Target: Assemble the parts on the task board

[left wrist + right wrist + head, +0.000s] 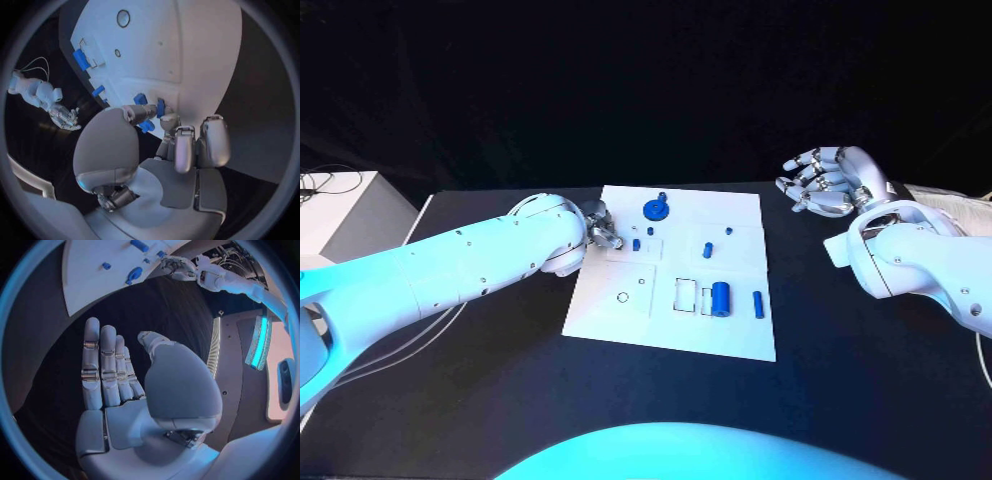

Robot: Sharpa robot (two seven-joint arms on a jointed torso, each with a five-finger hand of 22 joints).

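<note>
The left hand (600,228) pinches a small blue part (160,107) at the board's (733,335) left edge; the right hand (828,180), fingers spread and holding nothing, hovers well off the board's right.

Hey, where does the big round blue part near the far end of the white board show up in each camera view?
Head view: the round blue part lies near the far edge of the task board, right of the left robot hand.
Left wrist view: I cannot pick it out for certain among the blue pieces.
Right wrist view: it lies on the board at, near the left robot hand.
Shared landmark: the white task board.
</note>
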